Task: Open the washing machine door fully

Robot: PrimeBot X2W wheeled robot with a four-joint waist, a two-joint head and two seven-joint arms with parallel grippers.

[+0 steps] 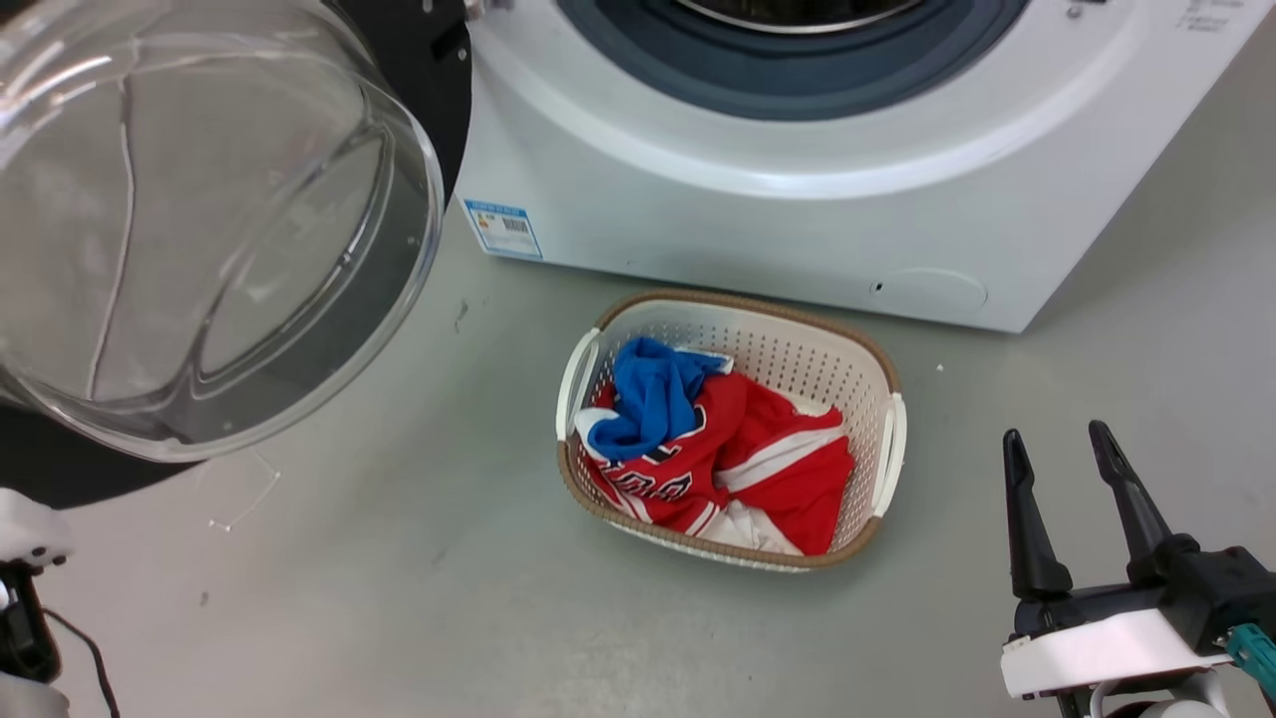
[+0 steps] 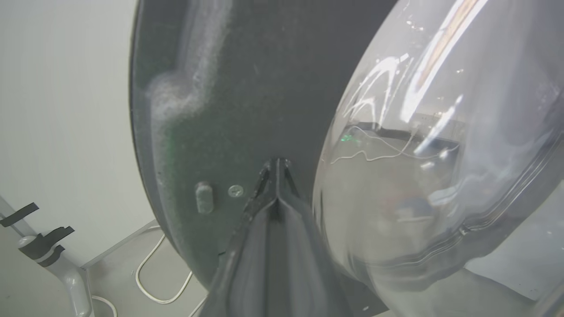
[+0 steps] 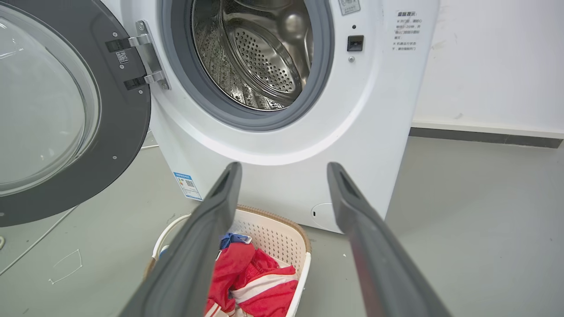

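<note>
1. Left hand [image 2: 277, 168]: fingers closed together, tips at the inner face of the washing machine door [image 2: 246, 88], beside its glass bowl [image 2: 440, 154]; likely touching, too close to confirm.
2. Right hand [image 1: 1055, 439]: open, idle, well apart.
3. Door stands swung out left of the washing machine [image 1: 797, 229]; push steadily on the dark panel along the hinge [image 3: 147, 57] arc, off the glass.
4. Count: one door, one machine, one basket [image 1: 738, 301], two hands.

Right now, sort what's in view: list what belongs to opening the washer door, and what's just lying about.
For the job: washing machine door, swung out; washing machine; left hand, shut, at the door's inner face.
Lying about: laundry basket; red and blue clothes in it; white cable on the floor; right hand, open, holding nothing.
</note>
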